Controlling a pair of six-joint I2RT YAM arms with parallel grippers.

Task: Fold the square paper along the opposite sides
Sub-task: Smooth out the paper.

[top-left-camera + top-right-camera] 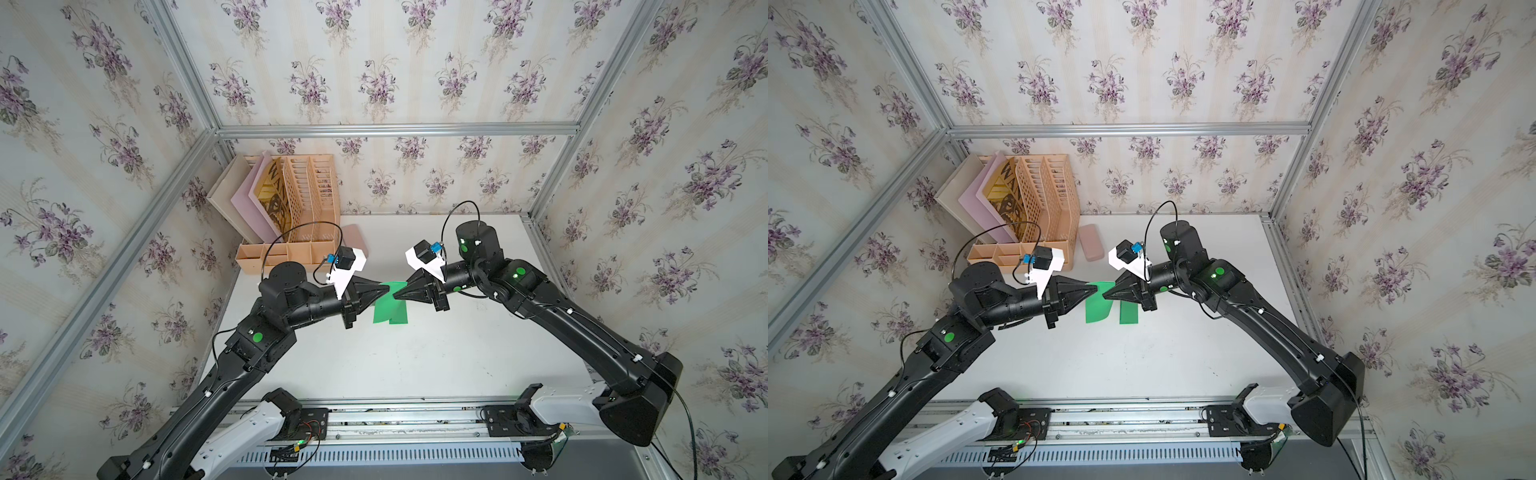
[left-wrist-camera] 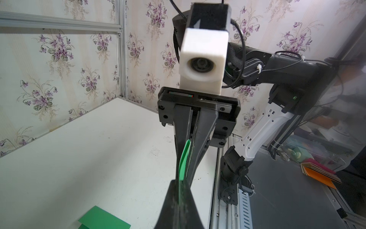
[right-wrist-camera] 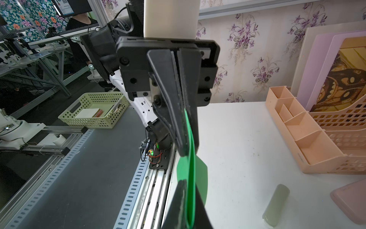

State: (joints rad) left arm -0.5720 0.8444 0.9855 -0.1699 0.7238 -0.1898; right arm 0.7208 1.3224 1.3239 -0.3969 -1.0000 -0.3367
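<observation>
Below left gripper [image 1: 384, 288] and right gripper [image 1: 397, 294], both clamped on green paper [image 1: 390, 312], flaps droop loose; uneven pull could tear it or skew the crease.

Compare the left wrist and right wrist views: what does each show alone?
Only left wrist: the white camera housing on the right arm, a stack of orange sheets. Only right wrist: peach plastic desk organiser, pale green cylinder, perforated yellow basket. Both: green square paper pinched by the shut left gripper and right gripper, white table.
</observation>
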